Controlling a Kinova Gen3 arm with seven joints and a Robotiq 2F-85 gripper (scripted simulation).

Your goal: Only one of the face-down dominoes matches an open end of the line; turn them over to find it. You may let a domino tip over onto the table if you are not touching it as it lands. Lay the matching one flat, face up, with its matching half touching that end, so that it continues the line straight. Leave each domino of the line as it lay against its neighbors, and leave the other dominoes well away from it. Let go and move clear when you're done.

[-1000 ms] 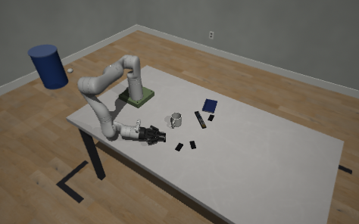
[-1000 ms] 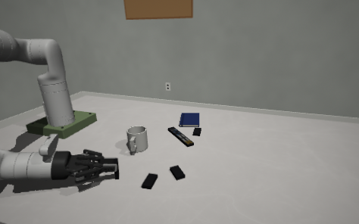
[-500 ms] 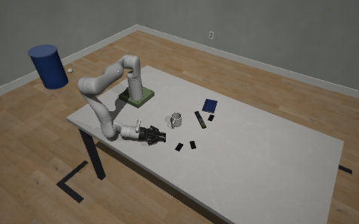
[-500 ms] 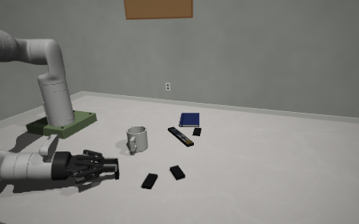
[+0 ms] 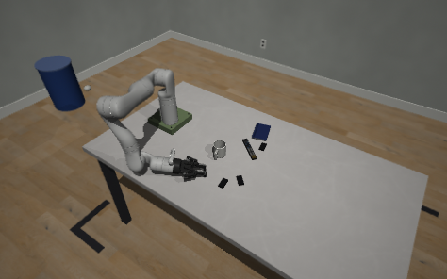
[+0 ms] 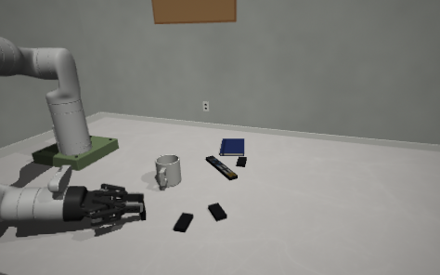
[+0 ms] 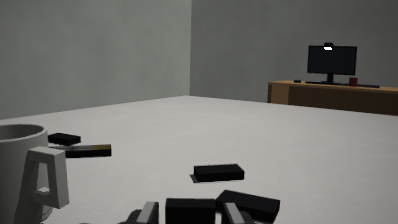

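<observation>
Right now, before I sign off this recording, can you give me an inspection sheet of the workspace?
Surface: pale grey table top, arm base on a green plate.
Job's things: dark line of dominoes; three loose black dominoes lying flat; a fourth black domino between the fingers.
Clutter: white mug; blue book.
Grippers: black gripper low over the table, open; fingers look apart from the fourth domino.
Cables: nothing seen.
Surroundings: blue barrel, wall socket, black floor tape, monitor on a wooden sideboard.
</observation>
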